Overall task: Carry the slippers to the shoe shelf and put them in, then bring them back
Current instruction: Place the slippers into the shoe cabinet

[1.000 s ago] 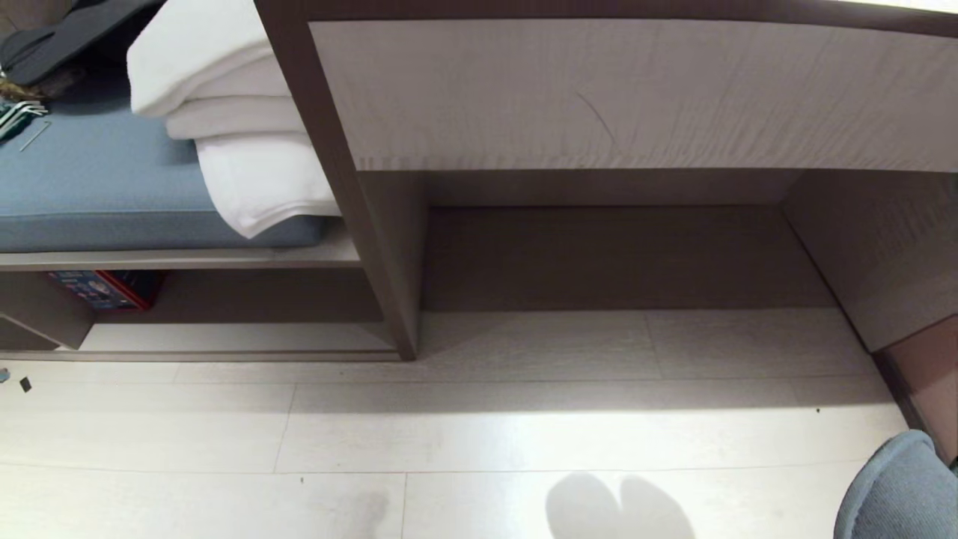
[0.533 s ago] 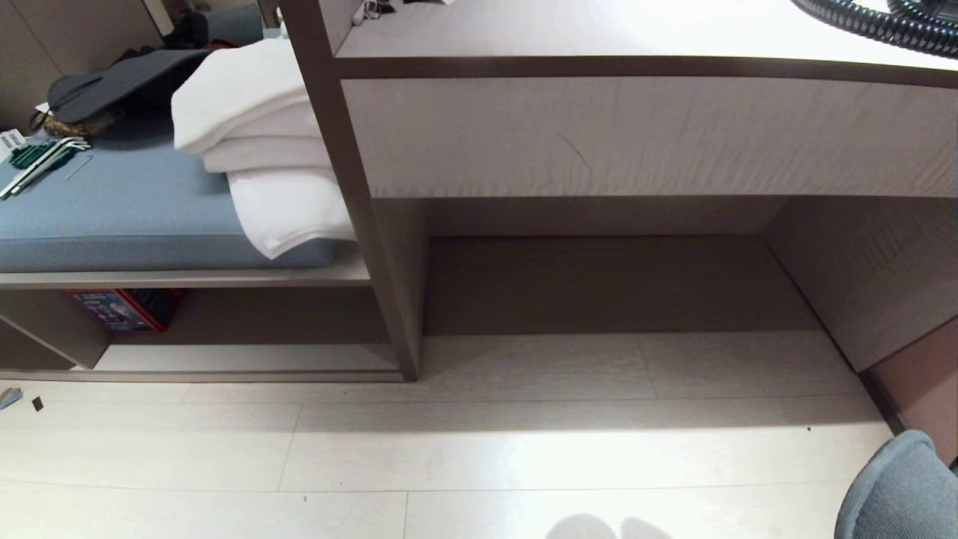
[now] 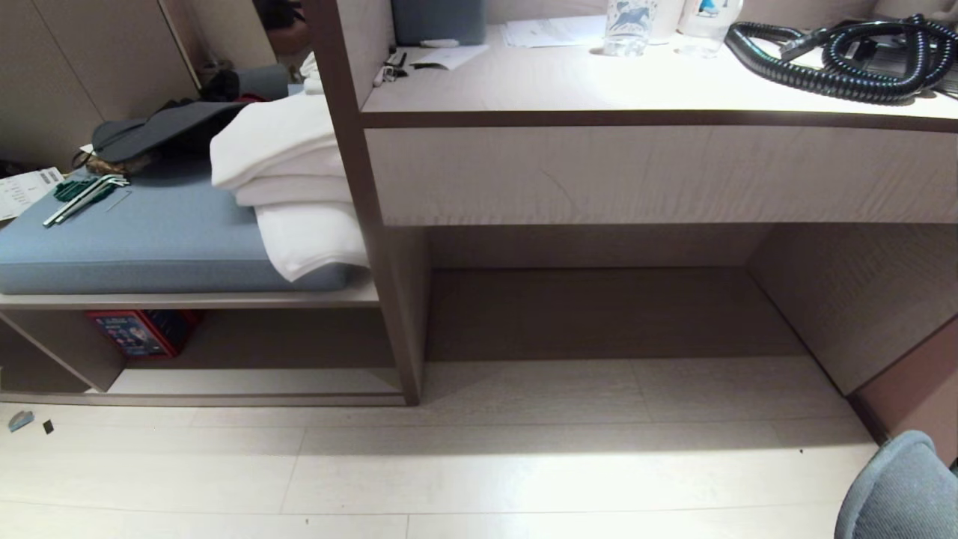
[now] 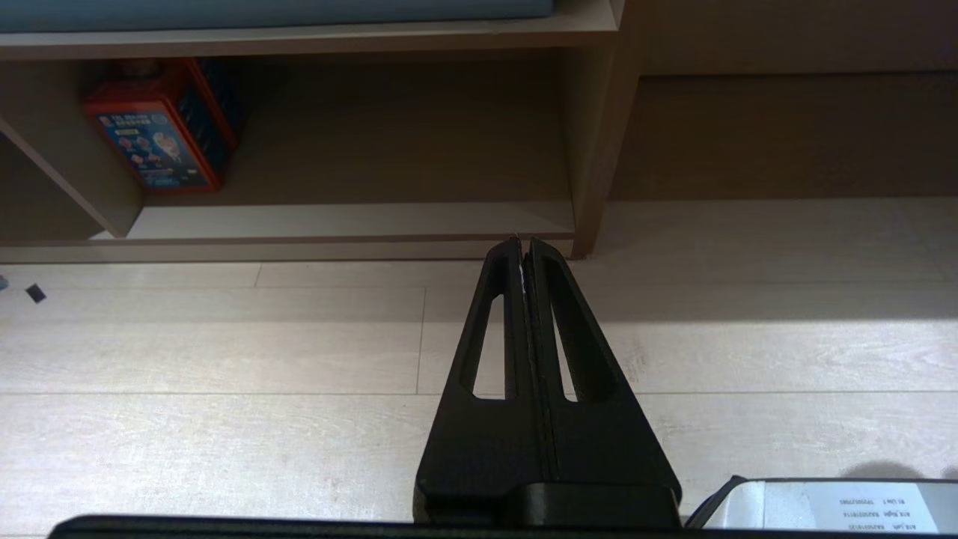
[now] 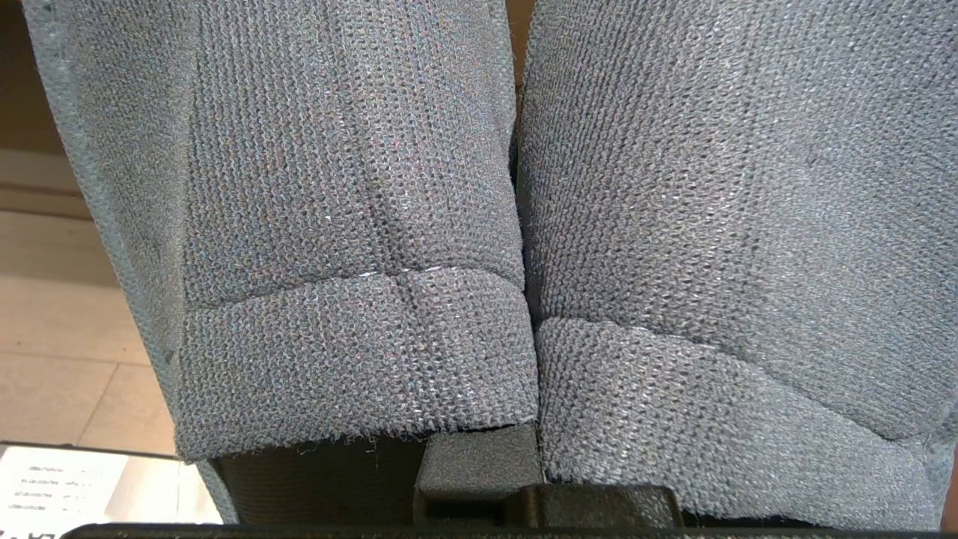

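The slippers (image 5: 359,224), grey-blue knit fabric, hang side by side and fill the right wrist view. My right gripper (image 5: 479,468) is shut on them, its fingertips hidden by the fabric. One rounded slipper toe (image 3: 898,490) shows at the head view's lower right corner. The shoe shelf (image 3: 247,382), a low taupe cubby with a pale bottom board, sits under the cushioned bench at left. My left gripper (image 4: 524,247) is shut and empty, pointing over the floor toward the shoe shelf (image 4: 337,221).
A red box (image 3: 142,333) stands at the cubby's left end. Folded white towels (image 3: 292,187) and hex keys (image 3: 82,196) lie on the blue cushion (image 3: 150,254). The desk top (image 3: 599,82) carries a coiled black hose (image 3: 838,52) and a bottle (image 3: 629,22).
The head camera has tilted upward: the whole scene slid down, the desk top came into view, and the slippers' shadow on the floor left the picture. The slipper toe stayed put.
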Controlling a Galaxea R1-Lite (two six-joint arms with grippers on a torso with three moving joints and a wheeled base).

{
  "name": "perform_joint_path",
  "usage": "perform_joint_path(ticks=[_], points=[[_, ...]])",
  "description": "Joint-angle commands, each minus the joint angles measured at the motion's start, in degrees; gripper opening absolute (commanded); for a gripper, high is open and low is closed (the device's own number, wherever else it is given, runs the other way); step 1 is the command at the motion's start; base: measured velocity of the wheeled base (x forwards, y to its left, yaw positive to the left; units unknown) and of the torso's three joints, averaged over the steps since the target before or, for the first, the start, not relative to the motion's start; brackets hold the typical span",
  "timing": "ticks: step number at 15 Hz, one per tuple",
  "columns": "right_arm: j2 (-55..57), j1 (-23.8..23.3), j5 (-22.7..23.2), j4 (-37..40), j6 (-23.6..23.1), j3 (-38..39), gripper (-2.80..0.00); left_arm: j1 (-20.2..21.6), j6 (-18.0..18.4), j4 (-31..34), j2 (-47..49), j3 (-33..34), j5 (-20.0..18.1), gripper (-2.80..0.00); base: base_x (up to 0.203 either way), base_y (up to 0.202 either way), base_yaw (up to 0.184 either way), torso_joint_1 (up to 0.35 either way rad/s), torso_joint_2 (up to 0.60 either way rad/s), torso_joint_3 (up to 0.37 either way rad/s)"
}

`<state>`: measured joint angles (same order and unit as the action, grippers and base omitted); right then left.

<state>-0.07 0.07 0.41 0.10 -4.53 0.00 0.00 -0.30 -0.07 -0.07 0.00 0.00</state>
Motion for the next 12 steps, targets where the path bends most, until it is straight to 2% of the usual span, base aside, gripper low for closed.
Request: perform_joint_path(ticks=[1, 12], points=[[-0.01, 0.01, 0.08, -0.01, -0.04, 0.00, -2.80, 0.00, 0.02, -0.01, 0.06, 0.00, 0.00, -2.80, 0.000, 0.000, 0.000, -0.001, 0.00, 0.195], [-0.01, 0.01, 0.02, -0.01, 0.05, -0.08, -2.80, 0.00, -0.05, -0.01, 0.07, 0.00, 0.00, -2.80, 0.000, 0.000, 0.000, 0.002, 0.00, 0.203]])
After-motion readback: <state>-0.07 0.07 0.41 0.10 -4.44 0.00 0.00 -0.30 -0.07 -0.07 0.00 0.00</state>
